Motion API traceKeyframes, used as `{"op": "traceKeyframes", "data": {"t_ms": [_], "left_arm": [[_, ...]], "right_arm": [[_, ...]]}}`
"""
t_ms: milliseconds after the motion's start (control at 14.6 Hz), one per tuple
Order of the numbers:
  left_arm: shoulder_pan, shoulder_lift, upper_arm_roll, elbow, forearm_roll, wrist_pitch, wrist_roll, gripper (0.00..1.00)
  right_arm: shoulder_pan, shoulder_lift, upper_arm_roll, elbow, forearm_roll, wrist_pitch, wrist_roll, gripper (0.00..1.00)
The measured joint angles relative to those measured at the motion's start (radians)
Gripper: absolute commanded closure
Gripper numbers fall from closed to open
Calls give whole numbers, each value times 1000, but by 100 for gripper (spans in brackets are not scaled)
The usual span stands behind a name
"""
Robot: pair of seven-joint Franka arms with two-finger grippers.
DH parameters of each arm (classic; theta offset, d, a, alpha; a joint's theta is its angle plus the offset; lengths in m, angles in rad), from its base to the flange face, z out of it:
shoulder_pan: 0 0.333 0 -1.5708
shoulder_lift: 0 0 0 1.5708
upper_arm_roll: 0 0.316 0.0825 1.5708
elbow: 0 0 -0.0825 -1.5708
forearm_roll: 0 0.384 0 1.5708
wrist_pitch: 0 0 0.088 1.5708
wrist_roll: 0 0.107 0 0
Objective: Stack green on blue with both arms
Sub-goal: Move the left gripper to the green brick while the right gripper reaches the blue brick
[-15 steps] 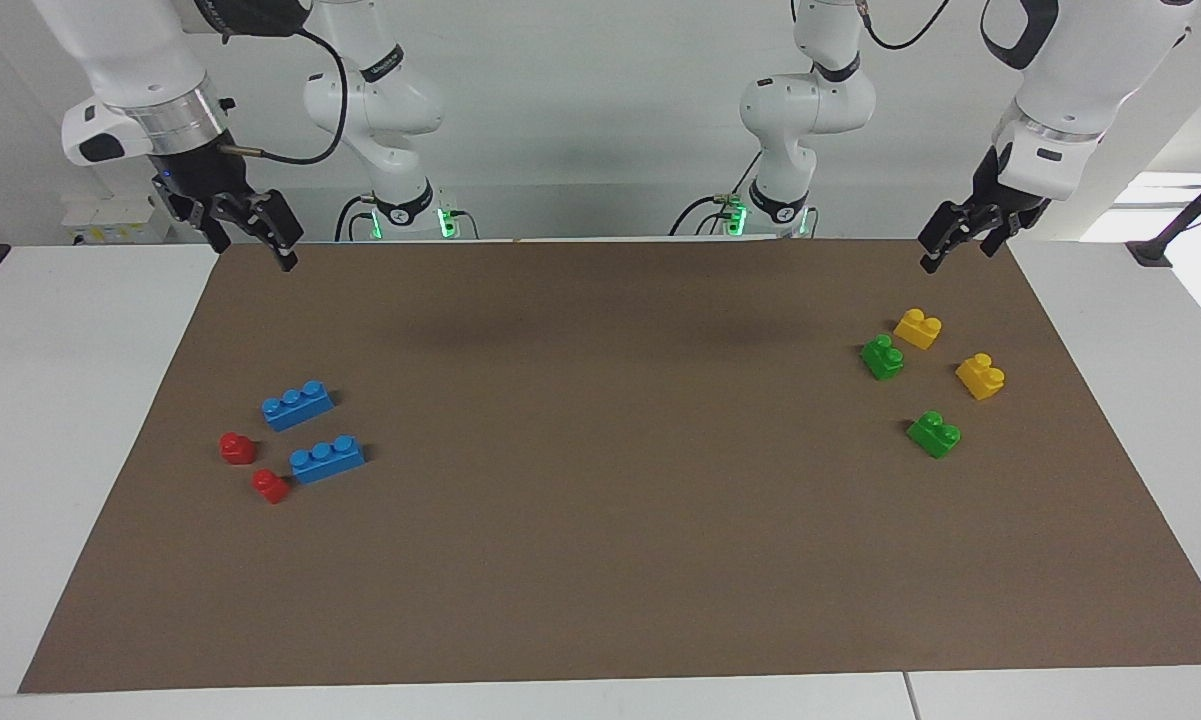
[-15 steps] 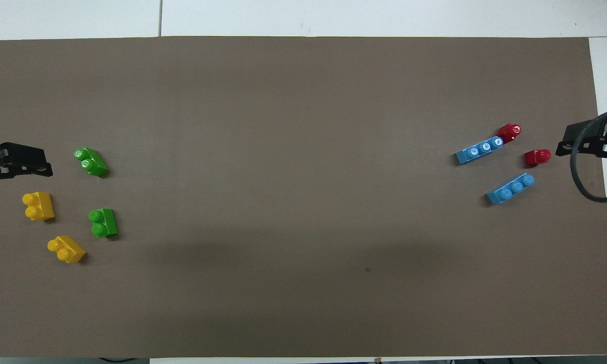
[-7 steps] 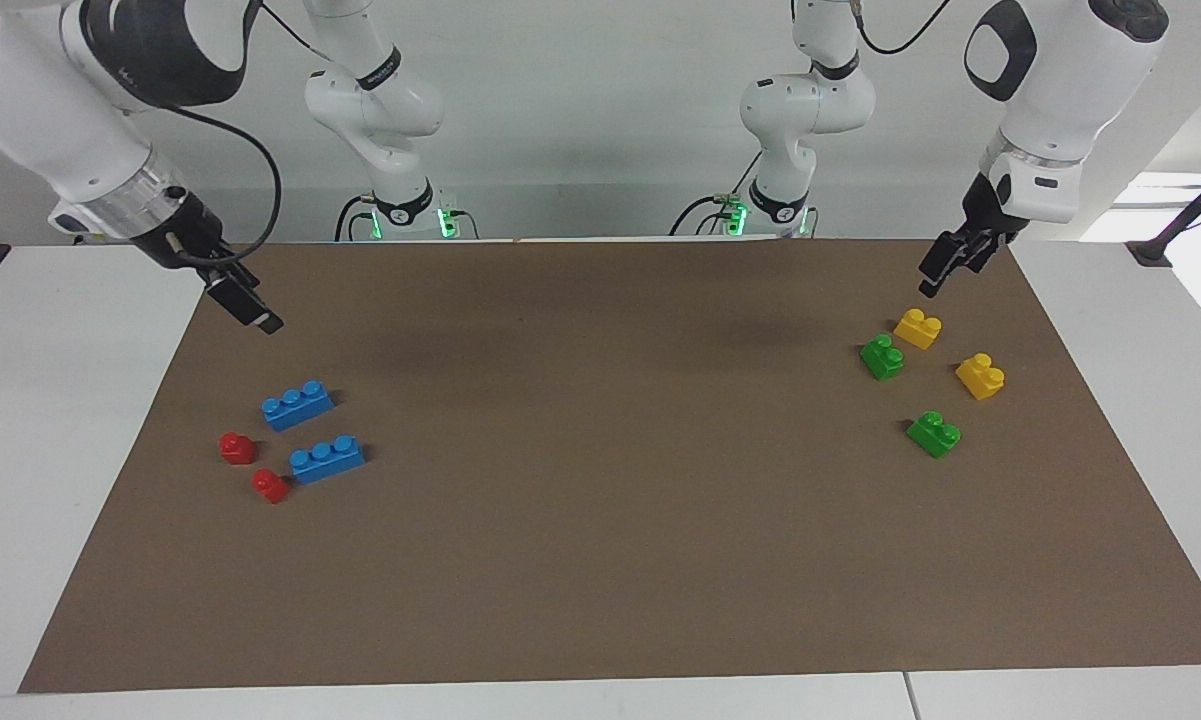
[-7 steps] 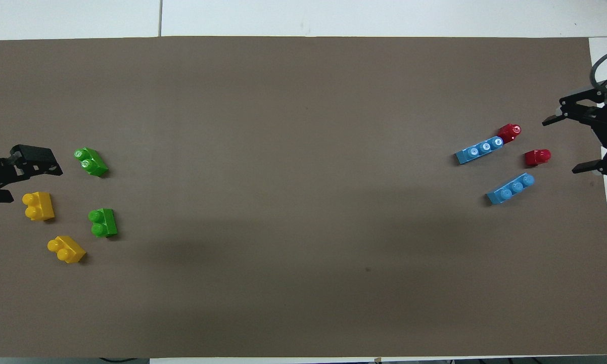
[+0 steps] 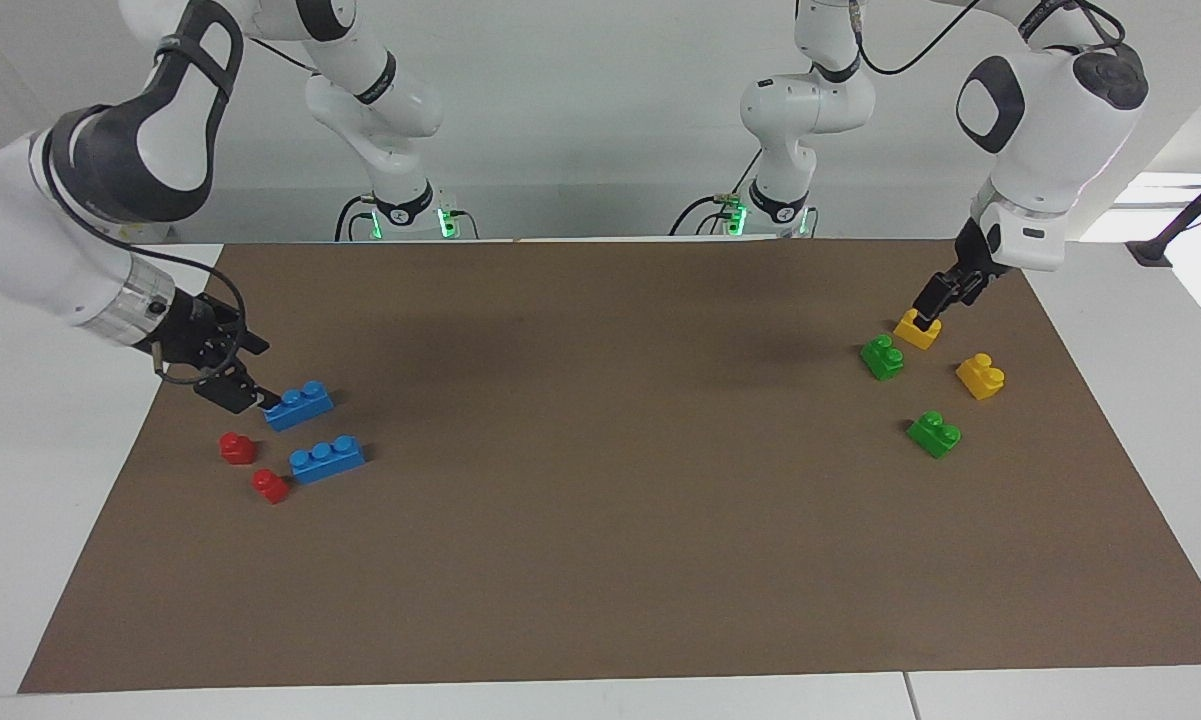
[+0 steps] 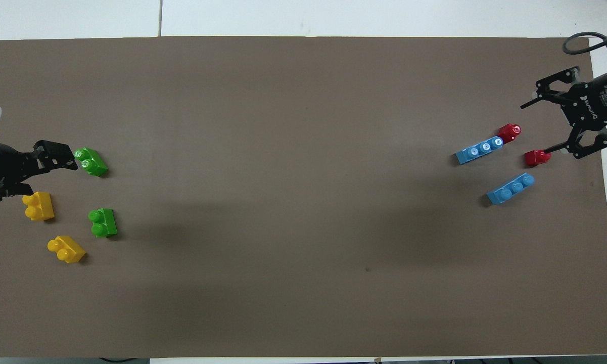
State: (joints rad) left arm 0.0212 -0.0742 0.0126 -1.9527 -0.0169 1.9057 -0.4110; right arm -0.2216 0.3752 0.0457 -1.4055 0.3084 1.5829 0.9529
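Observation:
Two green bricks [image 5: 882,356] [image 5: 934,434] lie on the brown mat toward the left arm's end, also seen from overhead [image 6: 102,222] [image 6: 91,162]. Two blue bricks [image 5: 298,403] [image 5: 327,459] lie toward the right arm's end [image 6: 510,188] [image 6: 479,150]. My right gripper [image 5: 256,376] [image 6: 535,129] is open and still well above the mat, near its edge by the red bricks. It does not touch any brick. My left gripper [image 5: 928,305] [image 6: 45,174] hangs open and empty over the yellow and green bricks.
Two yellow bricks [image 5: 917,328] [image 5: 980,376] lie among the green ones. Two small red bricks [image 5: 237,447] [image 5: 270,486] sit close to the blue ones. The brown mat [image 5: 600,520] covers most of the white table.
Both arms have swung down from the robots' edge of the mat. The right gripper came down but is still well above the bricks. The left gripper came down over the yellow and green bricks. No brick has moved.

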Motion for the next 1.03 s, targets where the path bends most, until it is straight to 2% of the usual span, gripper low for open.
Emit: {"op": "traceKeyframes", "data": {"t_ms": [479,1027], "left_arm": [[43,101,2,-2,-43,98,0,0],[86,235,3,-2,-44,251,0,1]], "right_arm": [[-24,126,-2,23,1,70,40,0],[-20,160,3,-2,2,130,41,0]]}}
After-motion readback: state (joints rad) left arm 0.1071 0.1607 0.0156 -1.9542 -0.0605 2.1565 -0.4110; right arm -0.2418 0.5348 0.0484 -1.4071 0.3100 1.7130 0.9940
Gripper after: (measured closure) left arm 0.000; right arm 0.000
